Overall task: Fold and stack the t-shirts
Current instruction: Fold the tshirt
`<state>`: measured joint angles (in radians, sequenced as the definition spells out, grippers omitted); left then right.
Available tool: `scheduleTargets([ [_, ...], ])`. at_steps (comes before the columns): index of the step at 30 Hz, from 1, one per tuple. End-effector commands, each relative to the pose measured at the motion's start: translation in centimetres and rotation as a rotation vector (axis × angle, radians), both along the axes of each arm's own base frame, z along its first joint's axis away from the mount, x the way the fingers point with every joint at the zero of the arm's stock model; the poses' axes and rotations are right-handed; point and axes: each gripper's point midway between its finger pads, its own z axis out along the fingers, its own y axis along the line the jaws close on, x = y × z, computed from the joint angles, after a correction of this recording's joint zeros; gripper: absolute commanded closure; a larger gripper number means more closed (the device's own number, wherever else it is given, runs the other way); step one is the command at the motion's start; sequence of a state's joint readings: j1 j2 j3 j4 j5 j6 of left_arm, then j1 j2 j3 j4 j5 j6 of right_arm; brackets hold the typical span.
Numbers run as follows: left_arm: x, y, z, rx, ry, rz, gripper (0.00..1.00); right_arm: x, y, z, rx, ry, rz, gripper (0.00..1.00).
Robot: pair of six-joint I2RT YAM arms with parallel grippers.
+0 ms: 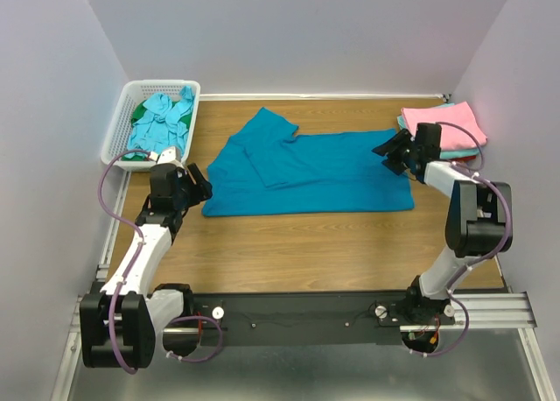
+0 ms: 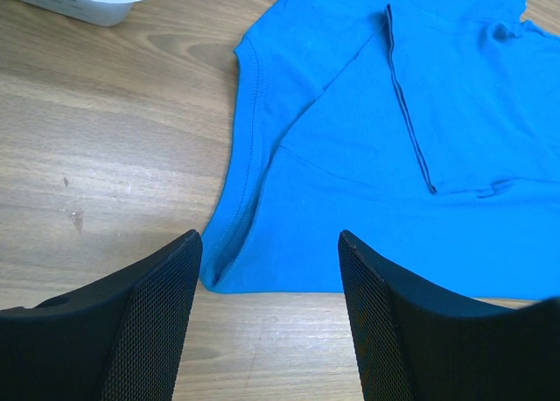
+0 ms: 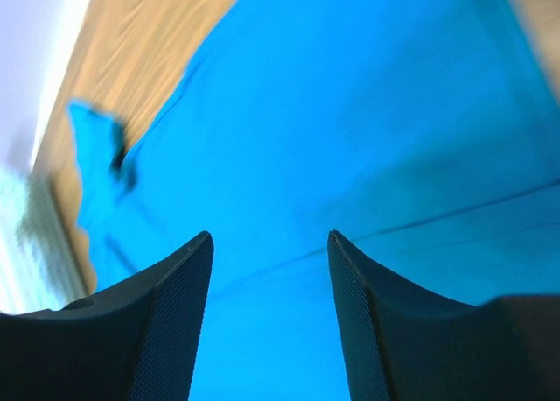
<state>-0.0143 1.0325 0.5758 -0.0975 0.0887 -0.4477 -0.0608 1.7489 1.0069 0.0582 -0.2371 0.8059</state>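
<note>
- Several crumpled t-shirts [image 1: 166, 121], pale turquoise and aqua with a bit of green at the left, fill the white slotted basket [image 1: 121, 137] at the far left corner of the counter [image 1: 306, 243].
- Just in front of the basket, the left claw [image 1: 197, 184] hangs low over the wood with its fingers spread wide and nothing between them. In its own wrist view the left claw [image 2: 269, 243] frames the near left corner of the cloth.
- One teal-blue t-shirt [image 1: 324, 178] lies flat across the middle of the counter. Its left part is folded over onto itself, and one sleeve points toward the far edge. The left wrist view shows the teal-blue t-shirt [image 2: 350, 112] with a stitched hem and a folded edge running down it.
- Over the shirt's right edge sits the right claw [image 1: 395, 153], fingers apart and gripping nothing. In the blurred wrist view the right claw [image 3: 269, 239] looks out over the teal-blue t-shirt [image 3: 350, 112].
- At the far right corner rest the folded t-shirts [image 1: 451, 125], pink on top with a pale turquoise edge showing beneath.
</note>
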Motion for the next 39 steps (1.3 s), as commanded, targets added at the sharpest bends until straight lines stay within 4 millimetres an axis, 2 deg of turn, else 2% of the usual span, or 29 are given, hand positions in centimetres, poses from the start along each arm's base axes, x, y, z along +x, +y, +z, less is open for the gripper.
scheduleTargets([
  [1, 0.1, -0.4, -0.6, -0.007, 0.011, -0.031, 0.28, -1.8, 3.5, 2.6, 0.024, -0.084, 0.231, 0.39],
  [5, 0.3, -0.9, -0.8, -0.024, 0.016, -0.046, 0.28, -3.3, 8.5, 3.1, 0.015, -0.119, 0.425, 0.42],
  [6, 0.4, -1.4, -0.8, -0.032, 0.014, -0.059, 0.28, -3.6, 9.2, 2.9, 0.014, -0.117, 0.448, 0.42],
  [8, 0.8, -2.4, -0.9, -0.052, 0.026, -0.087, 0.29, -4.3, 10.4, 2.0, 0.035, -0.087, 0.469, 0.43],
  [11, 1.7, -3.7, -1.5, -0.077, 0.062, -0.119, 0.31, -5.2, 10.1, 0.2, 0.039, -0.037, 0.442, 0.43],
  [15, 2.7, -5.2, -3.3, -0.119, 0.145, -0.146, 0.35, -6.0, 8.3, -1.7, -0.004, 0.007, 0.386, 0.43],
  [16, 2.6, -5.4, -4.9, -0.128, 0.198, -0.148, 0.35, -6.2, 7.8, -2.1, -0.001, 0.019, 0.375, 0.43],
  [18, 3.0, -5.9, -5.6, -0.143, 0.237, -0.166, 0.36, -7.0, 5.7, -3.1, 0.008, 0.05, 0.322, 0.43],
  [19, 3.0, -6.0, -6.8, -0.144, 0.278, -0.169, 0.36, -7.1, 3.8, -3.4, 0.011, 0.057, 0.273, 0.43],
  [21, 2.7, -6.0, -8.2, -0.143, 0.334, -0.166, 0.37, -7.7, 1.9, -3.8, 0.023, 0.075, 0.21, 0.43],
  [22, 2.6, -5.7, -9.2, -0.133, 0.371, -0.155, 0.37, -8.4, -0.2, -4.3, 0.036, 0.092, 0.147, 0.43],
  [28, 0.4, -5.3, -12.3, -0.121, 0.507, -0.141, 0.38, -12.0, -4.9, -6.5, 0.126, 0.173, -0.051, 0.43],
  [29, -0.3, -5.0, -12.7, -0.129, 0.53, -0.127, 0.38, -13.1, -6.0, -7.1, 0.131, 0.193, -0.106, 0.43],
  [31, -1.1, -4.6, -12.9, -0.139, 0.543, -0.11, 0.38, -14.6, -6.8, -8.0, 0.152, 0.224, -0.165, 0.43],
  [33, -2.8, -4.2, -13.6, -0.153, 0.578, -0.093, 0.38, -16.6, -7.4, -8.8, 0.188, 0.253, -0.231, 0.43],
  [37, -5.7, -3.8, -13.6, -0.16, 0.606, -0.079, 0.38, -18.4, -7.3, -8.4, 0.164, 0.242, -0.228, 0.43],
  [39, -6.3, -4.2, -12.5, -0.193, 0.585, -0.066, 0.38, -19.5, -7.1, -8.2, 0.135, 0.262, -0.213, 0.43],
])
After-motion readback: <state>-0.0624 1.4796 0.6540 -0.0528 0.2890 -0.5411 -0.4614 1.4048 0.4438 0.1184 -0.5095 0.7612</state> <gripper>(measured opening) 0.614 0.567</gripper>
